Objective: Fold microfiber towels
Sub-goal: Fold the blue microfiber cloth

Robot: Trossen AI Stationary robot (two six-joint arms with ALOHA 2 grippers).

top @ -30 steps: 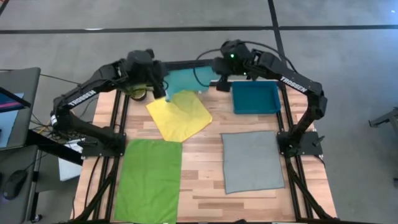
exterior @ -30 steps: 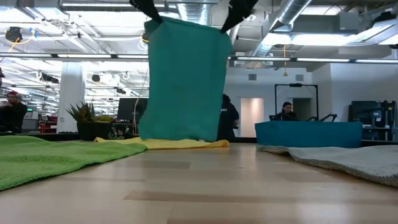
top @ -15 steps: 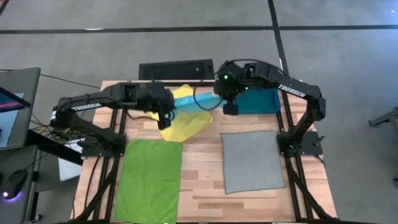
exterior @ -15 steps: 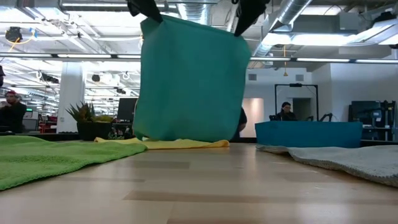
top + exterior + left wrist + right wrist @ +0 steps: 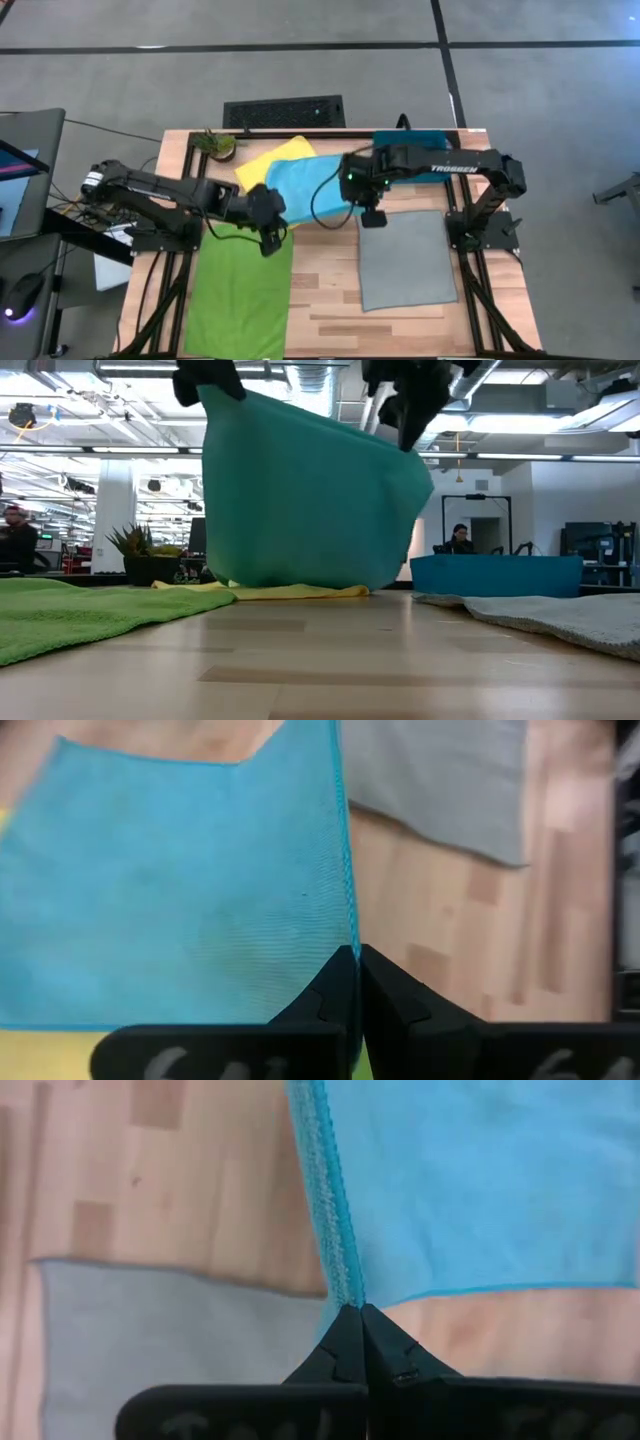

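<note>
on the near half of the wooden table (image 5: 325,290), the lime green towel (image 5: 238,288) is lying flat at the left, its outer edge running along the table's left border, while the grey towel (image 5: 405,258) is lying flat at the right. a strip of bare wood is showing between the two, open from the near edge up toward the middle.

just above that strip, both arms are holding the light turquoise-blue towel (image 5: 305,183) stretched in the air between them. the left gripper (image 5: 270,243) is hanging over the far right corner of the lime green towel, its fingers pinched tight on one corner of the blue cloth; the right gripper (image 5: 371,215) is hanging over the far left corner of the grey towel, clamped just as tight on the neighbouring corner. in the low view the cloth is sagging from the two grips like a curtain, its lower edge trailing on the yellow towel (image 5: 268,160).

the yellow towel is lying partly covered behind the blue one. farther back, the dark teal-blue bin (image 5: 430,160) is sitting at the far right under the right arm, and a small potted plant (image 5: 216,144) is standing at the far left corner.
</note>
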